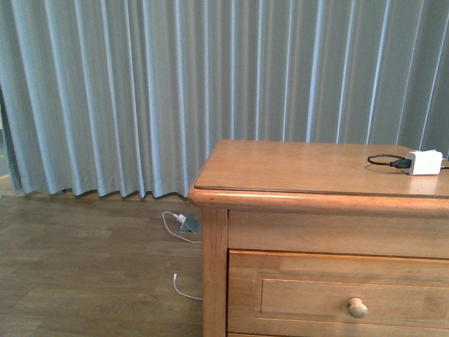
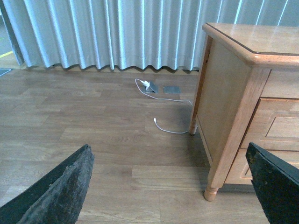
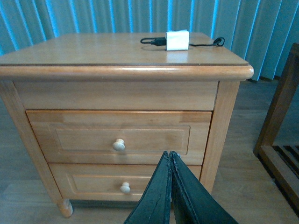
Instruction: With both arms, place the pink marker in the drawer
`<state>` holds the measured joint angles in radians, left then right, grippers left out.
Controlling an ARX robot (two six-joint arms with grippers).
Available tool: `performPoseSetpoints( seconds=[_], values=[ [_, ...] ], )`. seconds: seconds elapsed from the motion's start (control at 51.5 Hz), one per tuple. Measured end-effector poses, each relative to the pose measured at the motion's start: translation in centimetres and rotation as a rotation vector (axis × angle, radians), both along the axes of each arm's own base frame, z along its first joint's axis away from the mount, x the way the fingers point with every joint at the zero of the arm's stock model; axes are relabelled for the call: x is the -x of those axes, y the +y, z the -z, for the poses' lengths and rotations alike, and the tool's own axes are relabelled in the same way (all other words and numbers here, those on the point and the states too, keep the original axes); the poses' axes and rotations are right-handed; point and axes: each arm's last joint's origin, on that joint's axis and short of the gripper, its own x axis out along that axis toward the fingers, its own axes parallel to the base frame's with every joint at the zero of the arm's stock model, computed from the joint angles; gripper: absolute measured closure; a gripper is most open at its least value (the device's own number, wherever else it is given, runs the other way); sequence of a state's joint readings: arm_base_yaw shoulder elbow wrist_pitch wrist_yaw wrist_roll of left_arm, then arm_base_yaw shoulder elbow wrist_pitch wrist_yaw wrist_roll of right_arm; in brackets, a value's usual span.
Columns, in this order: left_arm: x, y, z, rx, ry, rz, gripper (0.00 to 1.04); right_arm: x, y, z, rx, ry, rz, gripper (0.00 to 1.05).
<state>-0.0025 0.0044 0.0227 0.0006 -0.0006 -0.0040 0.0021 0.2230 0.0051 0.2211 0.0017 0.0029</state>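
Note:
The pink marker is not in view in any frame. The honey-coloured wooden drawer (image 3: 117,135) is shut, with a round pale knob (image 3: 119,144); it also shows in the front view (image 1: 337,295). My right gripper (image 3: 170,156) is shut and empty, a little in front of the drawer front, to the side of the knob. My left gripper (image 2: 168,186) is wide open and empty, low over the wood floor beside the cabinet's corner leg (image 2: 211,192). Neither arm shows in the front view.
A white charger block (image 3: 177,40) with a black cable lies on the cabinet top (image 1: 295,168). A second shut drawer (image 3: 124,186) sits below. A white cable and plug (image 2: 150,86) lie on the floor. Grey curtains hang behind. A dark wooden frame (image 3: 280,126) stands beside the cabinet.

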Motion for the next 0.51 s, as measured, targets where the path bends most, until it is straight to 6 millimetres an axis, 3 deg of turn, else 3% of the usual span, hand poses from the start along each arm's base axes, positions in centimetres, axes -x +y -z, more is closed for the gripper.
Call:
performPoseSetpoints(
  seconds=[0.505],
  values=[
    [0.0, 0.0, 0.0, 0.0, 0.0, 0.0, 0.06, 1.4, 0.0, 0.3, 0.0, 0.001, 0.0, 1.03]
  ],
)
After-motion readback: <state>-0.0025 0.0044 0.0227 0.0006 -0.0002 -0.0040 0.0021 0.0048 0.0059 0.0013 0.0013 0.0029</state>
